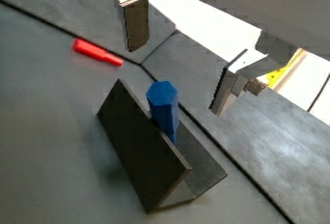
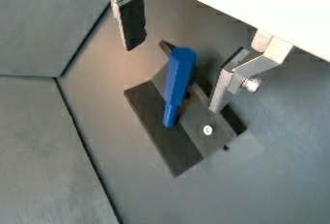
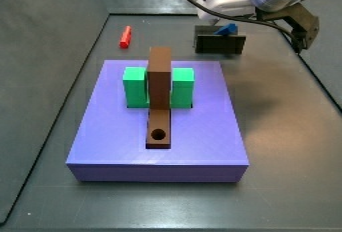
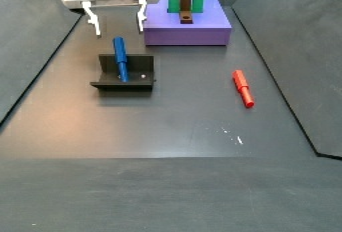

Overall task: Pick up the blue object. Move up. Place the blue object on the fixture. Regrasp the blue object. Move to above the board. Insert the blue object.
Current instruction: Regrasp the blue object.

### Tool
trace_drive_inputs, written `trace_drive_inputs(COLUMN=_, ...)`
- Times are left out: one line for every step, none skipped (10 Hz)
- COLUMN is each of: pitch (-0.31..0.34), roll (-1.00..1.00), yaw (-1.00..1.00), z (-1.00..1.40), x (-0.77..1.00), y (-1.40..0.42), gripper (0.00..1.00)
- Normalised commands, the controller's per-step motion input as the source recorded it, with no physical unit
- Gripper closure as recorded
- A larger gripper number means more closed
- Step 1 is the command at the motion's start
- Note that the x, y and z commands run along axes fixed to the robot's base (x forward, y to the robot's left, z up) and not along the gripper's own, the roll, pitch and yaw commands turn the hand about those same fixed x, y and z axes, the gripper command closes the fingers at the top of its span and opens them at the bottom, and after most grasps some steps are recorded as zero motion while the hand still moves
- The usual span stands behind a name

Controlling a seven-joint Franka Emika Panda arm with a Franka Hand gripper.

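The blue object point(image 1: 162, 106) point(image 2: 176, 87) is a slim blue peg leaning tilted against the wall of the fixture point(image 1: 145, 155) point(image 2: 196, 139). My gripper point(image 1: 180, 58) point(image 2: 178, 54) is open, its fingers point(image 1: 135, 25) hovering above the peg's upper end and touching nothing. In a side view the gripper point(image 4: 119, 23) hangs just behind the blue object point(image 4: 120, 58) and the fixture point(image 4: 124, 77). The board point(image 3: 201, 136) point(image 4: 207, 28) is a purple slab with a brown bar point(image 3: 160, 96) and two green blocks point(image 3: 134, 86).
A red peg point(image 1: 96, 51) point(image 4: 242, 87) point(image 3: 124, 36) lies flat on the dark floor, away from the fixture. Raised dark walls border the work area. The fixture point(image 3: 221, 43) stands just beyond the board's far edge.
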Motion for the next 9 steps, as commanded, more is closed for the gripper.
trace_drive_inputs(pitch=0.163, roll=-0.01, yaw=0.11, z=-0.1, x=0.33, y=0.0, gripper=0.0)
trace_drive_inputs(pitch=0.003, roll=0.0, yaw=0.11, z=-0.21, x=0.29, y=0.0, gripper=0.0)
trace_drive_inputs(pitch=0.0, roll=0.0, yaw=0.05, z=-0.23, x=0.24, y=0.0, gripper=0.0)
trace_drive_inputs(pitch=-0.029, roll=0.0, yaw=0.01, z=-0.24, x=0.25, y=0.0, gripper=0.0)
trace_drive_inputs(pitch=-0.071, roll=-0.01, yaw=0.0, z=-0.25, x=0.23, y=0.0, gripper=0.0)
trace_drive_inputs(pitch=0.0, roll=0.0, yaw=0.0, z=-0.13, x=0.28, y=0.0, gripper=0.0)
trace_drive_inputs(pitch=0.026, roll=0.1, yaw=-0.12, z=-0.13, x=0.21, y=-0.03, gripper=0.0)
trace_drive_inputs(pitch=0.057, roll=0.09, yaw=-0.2, z=-0.17, x=0.12, y=0.0, gripper=0.0)
trace_drive_inputs(pitch=0.077, roll=0.06, yaw=-0.13, z=-0.17, x=0.0, y=0.0, gripper=0.0)
